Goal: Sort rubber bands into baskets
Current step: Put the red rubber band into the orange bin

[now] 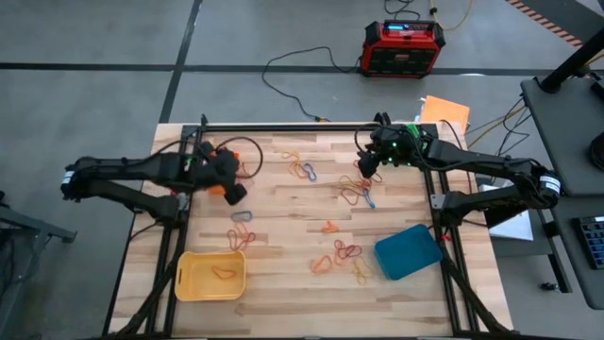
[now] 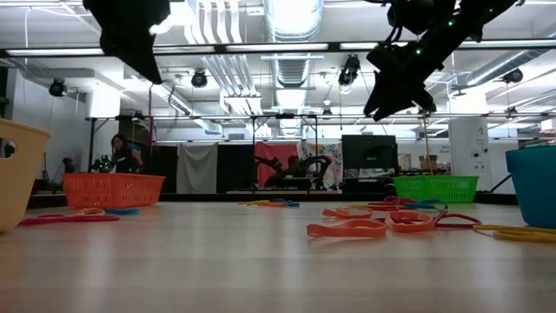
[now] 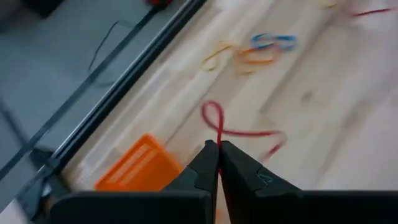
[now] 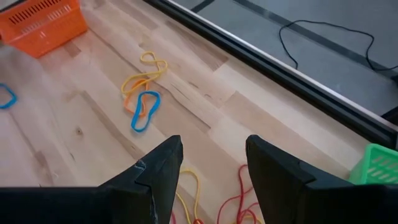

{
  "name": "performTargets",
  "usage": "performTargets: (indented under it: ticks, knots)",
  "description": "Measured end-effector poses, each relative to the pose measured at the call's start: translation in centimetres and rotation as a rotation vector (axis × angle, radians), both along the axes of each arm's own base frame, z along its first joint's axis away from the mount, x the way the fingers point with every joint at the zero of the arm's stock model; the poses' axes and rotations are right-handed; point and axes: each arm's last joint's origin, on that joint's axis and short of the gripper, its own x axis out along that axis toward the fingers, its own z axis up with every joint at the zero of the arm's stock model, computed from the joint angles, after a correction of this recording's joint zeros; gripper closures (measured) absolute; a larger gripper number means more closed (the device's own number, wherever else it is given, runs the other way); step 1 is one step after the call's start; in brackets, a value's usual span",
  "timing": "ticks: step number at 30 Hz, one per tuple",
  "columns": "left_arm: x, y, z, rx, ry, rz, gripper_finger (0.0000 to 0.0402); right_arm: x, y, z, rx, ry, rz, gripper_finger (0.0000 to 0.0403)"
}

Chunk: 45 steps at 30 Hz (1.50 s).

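Left gripper (image 3: 218,149): fingers pressed together, clamping a red rubber band (image 3: 239,127). The band is hanging out past the fingertips as a loop plus a trailing tail, over the wood table (image 1: 283,203). In the high view this gripper (image 1: 236,194) is sitting at left-centre of the frame, above the table's left side; the orange basket (image 1: 215,189) is lying mostly under it, only an orange edge showing. In the left wrist view the orange basket (image 3: 138,167) is showing at lower left, just beside the fingers.

Right gripper (image 4: 212,165): fingers standing partly open, holding nothing, touching nothing. In the high view it (image 1: 370,166) is hovering at upper right-centre of the frame, near the table's far edge. The green basket (image 4: 377,167) is showing at the right edge of the right wrist view, partly cut off.

Other baskets, high view: yellow basket (image 1: 185,280) at lower left w/ one orange band (image 1: 224,273) inside; blue basket (image 1: 408,251) at lower right, tilted vs. the table edges.

Loose rubber bands (image 1: 335,255) are lying scattered across the table centre: a group near the upper middle (image 1: 302,170), a group right of centre (image 1: 357,194), a few just above the yellow basket (image 1: 241,236). Mixed colours: orange, red, yellow, blue.
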Motion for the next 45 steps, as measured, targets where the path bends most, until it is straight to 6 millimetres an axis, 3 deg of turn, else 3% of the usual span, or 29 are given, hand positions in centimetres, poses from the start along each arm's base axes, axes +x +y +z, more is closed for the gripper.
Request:
performTargets:
  ticks: [15, 24, 37, 45]
  knots:
    - [-2.9, 5.7, -4.5, -0.010, 0.162, 0.332, 0.0401, 0.0, -0.1, -0.1, -0.025, 0.013, -0.016, 0.0229]
    - [-3.6, 7.1, -8.3, -0.089, 0.182, 0.370, 0.0401, 0.2, -0.3, 0.4, -0.061, -0.030, -0.037, 0.0229]
    - [-3.5, 7.4, -8.0, -0.070, 0.194, 0.381, 0.0400, 0.3, -0.3, 0.4, -0.041, -0.056, -0.059, 0.0229]
    - [-3.5, 7.4, -8.0, -0.070, 0.195, 0.382, 0.0344, 0.3, -0.3, 0.4, -0.023, -0.070, -0.074, 0.0229]
